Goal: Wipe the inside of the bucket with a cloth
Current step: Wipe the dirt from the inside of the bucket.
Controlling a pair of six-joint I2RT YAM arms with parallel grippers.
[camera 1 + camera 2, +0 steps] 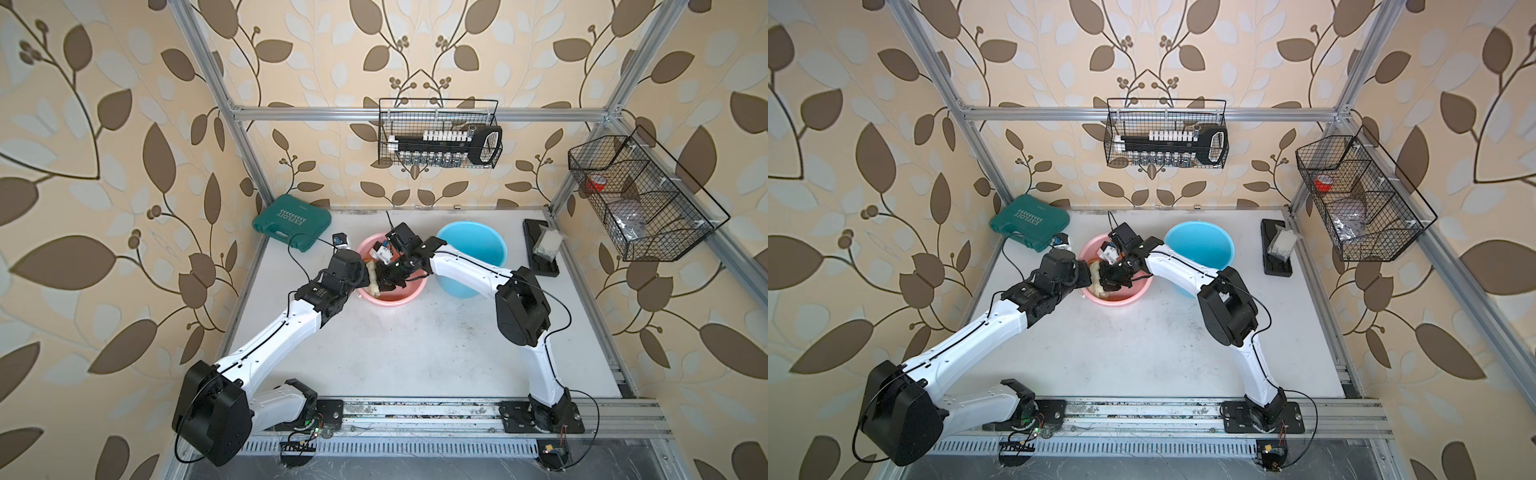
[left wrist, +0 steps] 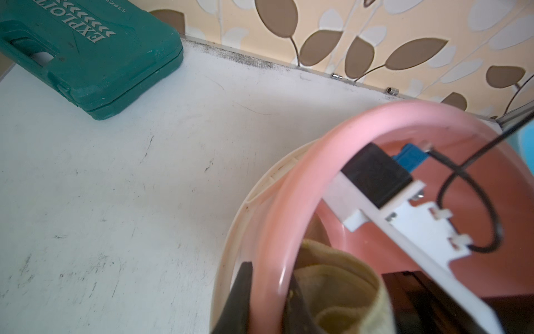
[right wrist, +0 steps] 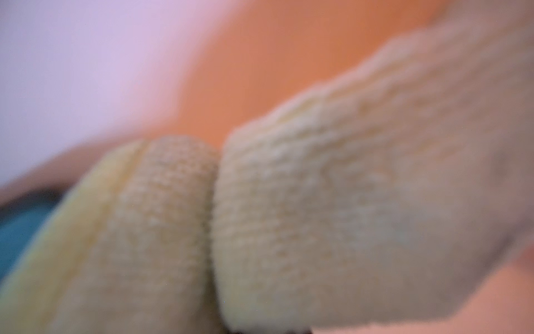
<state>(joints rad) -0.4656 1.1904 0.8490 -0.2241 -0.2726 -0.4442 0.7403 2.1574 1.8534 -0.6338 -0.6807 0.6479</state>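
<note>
A pink bucket stands on the white table behind the middle. My left gripper is shut on its near-left rim, one black finger outside the wall and one inside. The pale-yellow cloth is bunched inside the bucket. My right gripper reaches down into the bucket from the right and is shut on the cloth. The cloth fills the right wrist view and hides the jaws there.
A blue bucket stands just right of the pink one, under my right forearm. A green tool case lies at the back left. A black tray with a bag sits at the right edge. Wire baskets hang on the walls.
</note>
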